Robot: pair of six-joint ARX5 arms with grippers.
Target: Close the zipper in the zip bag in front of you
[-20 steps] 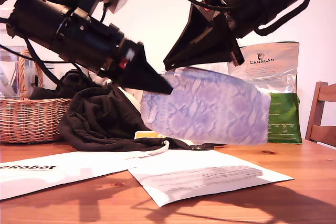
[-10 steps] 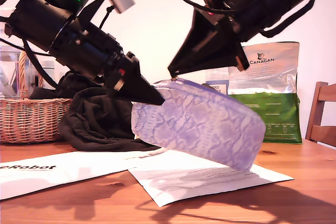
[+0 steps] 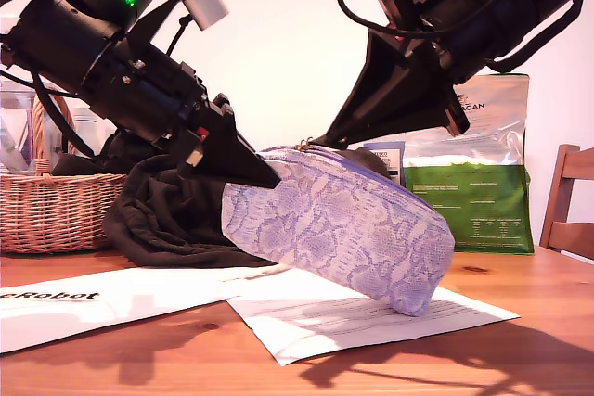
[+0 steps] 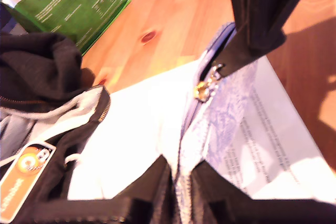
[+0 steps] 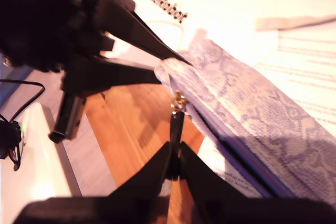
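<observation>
Two-gripper hold on bag (image 3: 343,229), exterior view. Pinched at its upper end, toward the exterior view's left, by first gripper (image 3: 269,173), jaws pressed together on the fabric. Pull tab (image 5: 176,124) pinched between the tips of second gripper (image 3: 320,144), jaws likewise pressed together.

Compared with a second ago: bag no longer held level in the air, but tipped down. Lower end now resting on paper (image 3: 371,317) on table (image 3: 520,322), toward the exterior view's right. Second gripper slightly lower, tips at the bag's top edge just beside the first gripper's tips.

Zipper (image 3: 371,166) seen as two purple edges with a dark gap between them down the top curve. Brass slider (image 4: 202,92) close to the held end.

Judged meaning: zip run only just begun, most of the zip still open, bag being set down.
</observation>
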